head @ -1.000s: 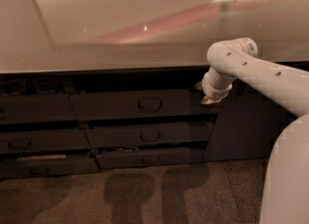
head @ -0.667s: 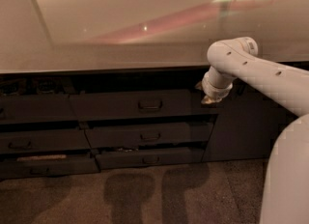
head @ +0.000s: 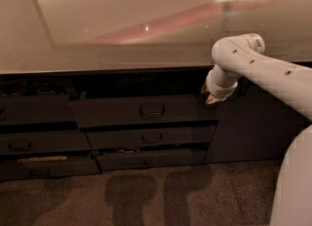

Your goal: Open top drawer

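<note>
gripper moved up slightly since earlier frame: gripper [head: 212, 97] at upper right corner of top drawer [head: 112, 114], drawer partly out. can't tell gripper's opening or hold.

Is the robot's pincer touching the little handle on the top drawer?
Apart. The camera view shows the pincer up at the right end of the top drawer, with bare drawer front between it and the handle in the middle.

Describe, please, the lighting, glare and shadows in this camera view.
Camera view: dim, warm light; a pinkish glare streak and bright specks on the countertop; dark blocky shadows on the floor; the top drawer lies in deep shade under the counter edge; the gripper sits at that drawer's right end.
</note>
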Robot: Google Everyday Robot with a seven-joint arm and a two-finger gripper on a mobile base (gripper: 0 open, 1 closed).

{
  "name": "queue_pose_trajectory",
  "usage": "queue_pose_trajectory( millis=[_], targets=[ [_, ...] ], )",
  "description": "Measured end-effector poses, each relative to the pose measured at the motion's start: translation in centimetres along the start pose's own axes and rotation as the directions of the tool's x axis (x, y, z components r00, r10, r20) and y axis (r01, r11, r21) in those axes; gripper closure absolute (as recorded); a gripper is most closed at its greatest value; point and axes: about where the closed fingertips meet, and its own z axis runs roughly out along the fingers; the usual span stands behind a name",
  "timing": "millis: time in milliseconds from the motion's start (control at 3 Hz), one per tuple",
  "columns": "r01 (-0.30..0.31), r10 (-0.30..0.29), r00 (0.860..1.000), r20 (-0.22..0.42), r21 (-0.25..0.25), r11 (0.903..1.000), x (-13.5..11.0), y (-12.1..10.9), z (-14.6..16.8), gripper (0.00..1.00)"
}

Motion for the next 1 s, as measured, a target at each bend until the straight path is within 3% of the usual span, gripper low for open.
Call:
queue_pose_trajectory(
  millis=[333, 667, 1000],
  targets=[
    [0.005, -0.004, 1.000, -0.017, 0.027, 0.9996, 0.3, 0.2, -1.0, 1.00],
    [0.020, -0.019, 1.000, -0.016, 0.022, 0.9996, -0.2, 1.6, -0.5, 1.00],
    [0.020, -0.019, 1.000, -0.016, 0.022, 0.9996, -0.2, 1.6, -0.7, 1.00]
  ],
)
